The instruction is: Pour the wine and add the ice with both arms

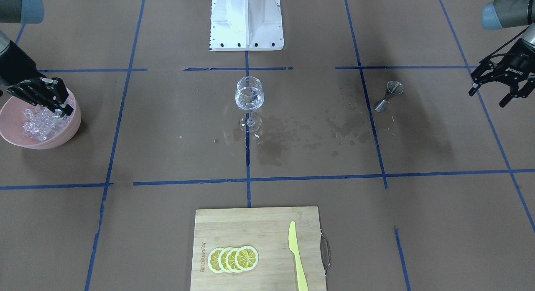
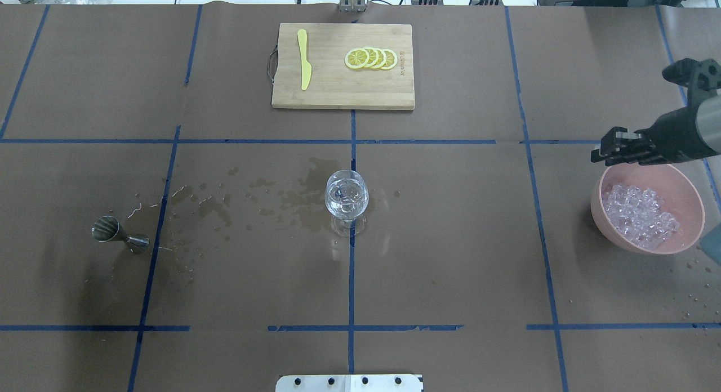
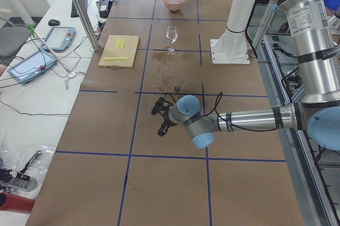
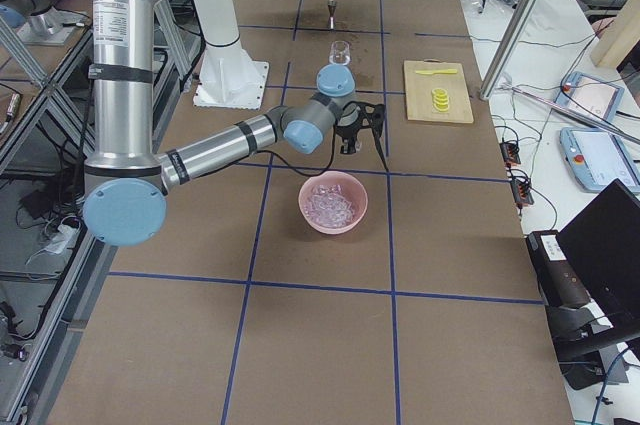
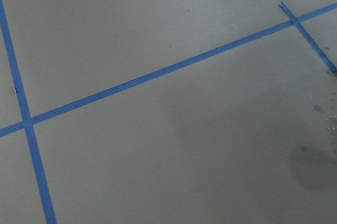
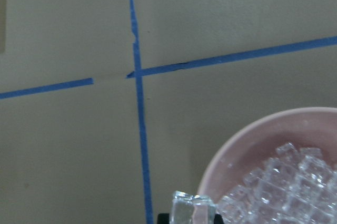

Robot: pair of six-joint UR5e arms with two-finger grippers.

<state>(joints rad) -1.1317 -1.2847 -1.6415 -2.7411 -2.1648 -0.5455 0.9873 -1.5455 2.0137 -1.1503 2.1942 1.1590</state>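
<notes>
Overhead exterior, right arm (image 2: 684, 130) outstretched, fingers (image 2: 607, 150) gripping ice (image 6: 192, 209) above bowl (image 2: 602, 214)

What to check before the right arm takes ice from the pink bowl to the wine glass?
1. Small clear ice cube in right gripper: ok, wrist view shows it.
2. Grip firmness: cannot tell.
3. Clear stemmed wine glass upright: ok.
4. Way from round pink bowl to glass free: ok.
5. Left gripper open, far off by steel jigger: ok.
6. Surface around glass dry: not ok, wet patches.
</notes>
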